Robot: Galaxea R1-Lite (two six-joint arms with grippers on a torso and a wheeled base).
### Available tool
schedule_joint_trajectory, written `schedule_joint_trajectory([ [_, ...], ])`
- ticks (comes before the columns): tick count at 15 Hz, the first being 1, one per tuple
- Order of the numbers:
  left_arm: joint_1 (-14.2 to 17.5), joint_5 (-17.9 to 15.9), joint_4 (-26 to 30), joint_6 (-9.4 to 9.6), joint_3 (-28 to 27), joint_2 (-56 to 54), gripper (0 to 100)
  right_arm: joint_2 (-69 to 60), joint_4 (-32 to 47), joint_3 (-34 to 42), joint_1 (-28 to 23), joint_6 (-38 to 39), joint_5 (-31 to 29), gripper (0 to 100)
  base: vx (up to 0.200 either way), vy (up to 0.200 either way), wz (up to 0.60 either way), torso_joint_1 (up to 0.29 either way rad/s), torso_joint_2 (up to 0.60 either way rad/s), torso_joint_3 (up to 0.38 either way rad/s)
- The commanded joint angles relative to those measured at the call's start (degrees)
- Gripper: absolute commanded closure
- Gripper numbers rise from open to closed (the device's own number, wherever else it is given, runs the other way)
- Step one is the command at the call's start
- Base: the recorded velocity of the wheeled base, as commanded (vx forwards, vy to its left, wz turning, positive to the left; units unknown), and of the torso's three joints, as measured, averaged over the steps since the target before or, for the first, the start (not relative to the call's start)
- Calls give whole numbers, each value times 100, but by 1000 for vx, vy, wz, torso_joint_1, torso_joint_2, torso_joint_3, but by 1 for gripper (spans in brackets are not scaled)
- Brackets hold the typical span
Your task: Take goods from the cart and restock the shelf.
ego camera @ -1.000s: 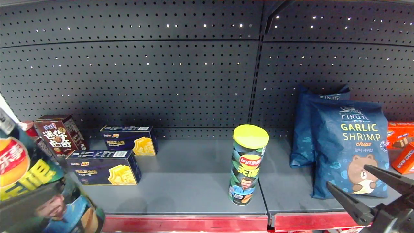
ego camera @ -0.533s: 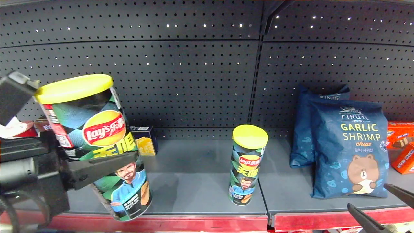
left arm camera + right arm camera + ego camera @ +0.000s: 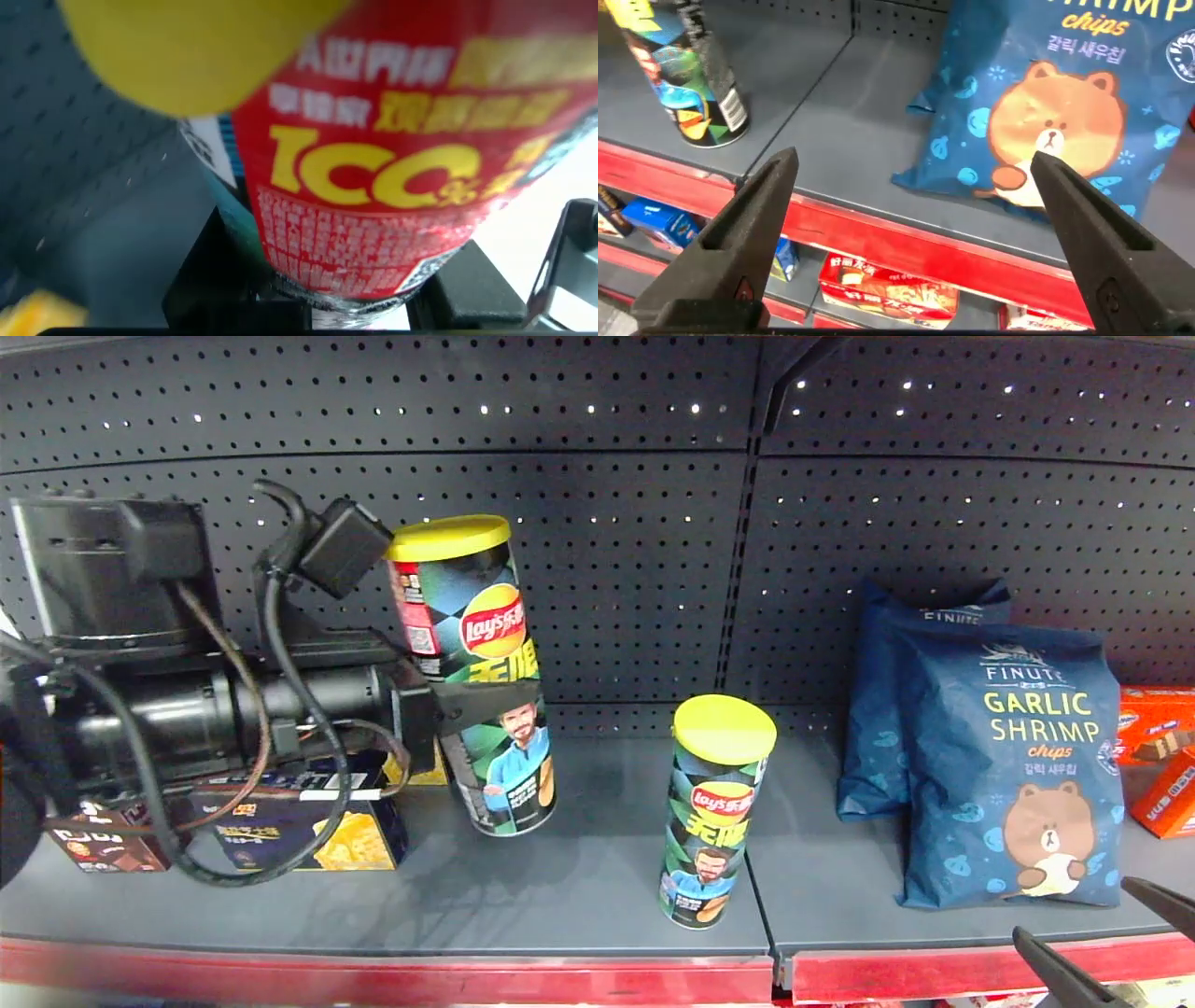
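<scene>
A tall chip can point(image 3: 476, 672) with a yellow lid was held slightly tilted, gripped at mid-height by the left pincer point(image 3: 495, 695), over the grey shelf point(image 3: 579, 887). An identical can point(image 3: 714, 812) was stood upright to its right, near the front edge.

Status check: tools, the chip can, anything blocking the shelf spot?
Left tool shut on chip can, tilted over the shelf. Right tool open, empty, near the shrimp chips bag. Second can stands right of the held one; boxes close on the other side.
</scene>
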Motion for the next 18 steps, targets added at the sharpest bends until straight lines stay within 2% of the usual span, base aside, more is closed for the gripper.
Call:
schedule_joint_trajectory([
  [1, 44, -251, -31, 30, -701, 1033, 100, 31, -4, 3, -23, -2, -12, 0, 0, 0, 0, 0, 0, 0],
  [4, 44, -594, -31, 22, -1158, 1570, 100, 31, -4, 3, -155, -2, -12, 0, 0, 0, 0, 0, 0, 0],
  [6, 158, -1077, -58, 30, -1448, 1868, 100, 31, -4, 3, -216, -2, -12, 0, 0, 0, 0, 0, 0, 0],
  [8, 158, -1218, -66, 57, -1747, 2123, 100, 31, -4, 3, -225, -2, -12, 0, 0, 0, 0, 0, 0, 0],
  [10, 185, -1227, -84, 514, -1879, 2378, 100, 31, -4, 3, -331, -2, -12, 0, 0, 0, 0, 0, 0, 0],
  [11, 220, -1306, -93, 830, -1940, 2563, 100, 31, -4, 3, -383, -2, -12, 0, 0, 0, 0, 0, 0, 0],
  [13, 273, -1561, -102, 883, -2125, 2791, 100, 22, -4, 3, -463, -2, -12, 0, 0, 0, 0, 0, 0, 0],
  [16, 299, -1648, -110, 892, -2538, 3213, 100, 31, -4, 3, -533, -2, -12, 0, 0, 0, 0, 0, 0, 0],
  [18, 290, -1657, -102, 892, -2995, 3547, 100, 31, -4, 3, -550, -2, -12, 0, 0, 0, 0, 0, 0, 0],
])
